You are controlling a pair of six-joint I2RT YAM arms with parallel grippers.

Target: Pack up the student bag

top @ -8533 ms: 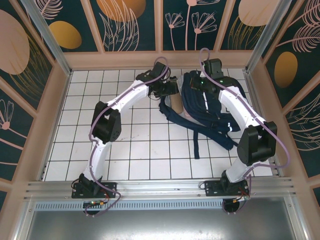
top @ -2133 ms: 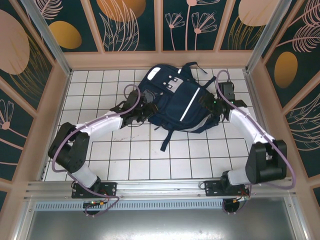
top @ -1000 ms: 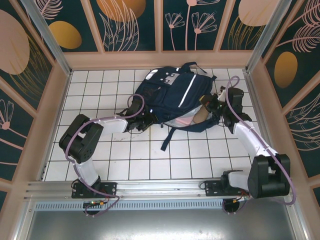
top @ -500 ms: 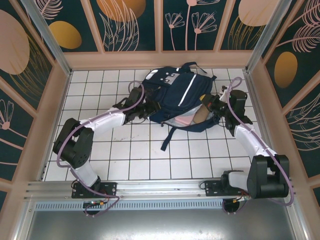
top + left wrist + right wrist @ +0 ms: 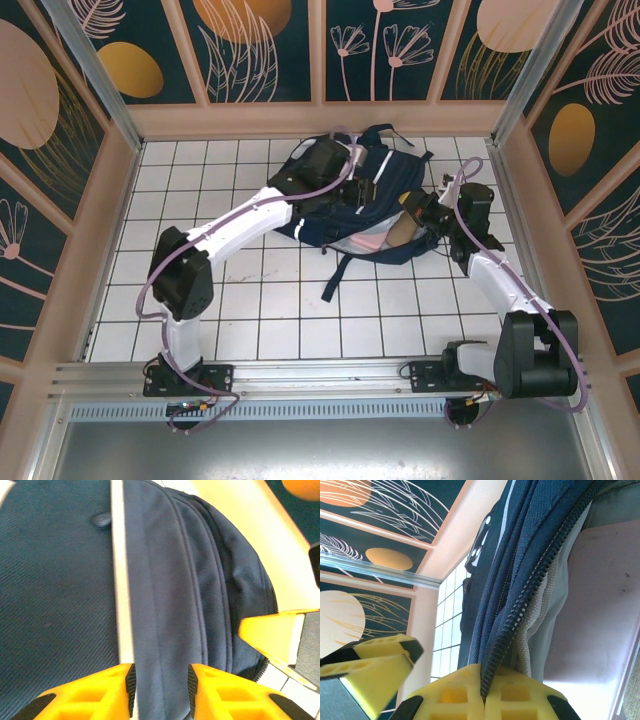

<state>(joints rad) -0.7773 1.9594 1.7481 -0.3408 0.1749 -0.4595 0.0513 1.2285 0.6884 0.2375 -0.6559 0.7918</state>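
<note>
Bag lies flat at 12 o'clock on the table and has not moved in the last half second. Its mouth gapes at its 5 o'clock side, with a pink item and a brown one showing inside.

Change noted: my left arm has quit the bag's 9 o'clock edge and swung over the front panel. Left gripper now sits above the white stripe, fingers a narrow gap apart, nothing held (so far as the wrist view shows).

Right gripper, at 3 o'clock, is clamped on the zip edge.

Judgement: mouth held open, loading begun.
</note>
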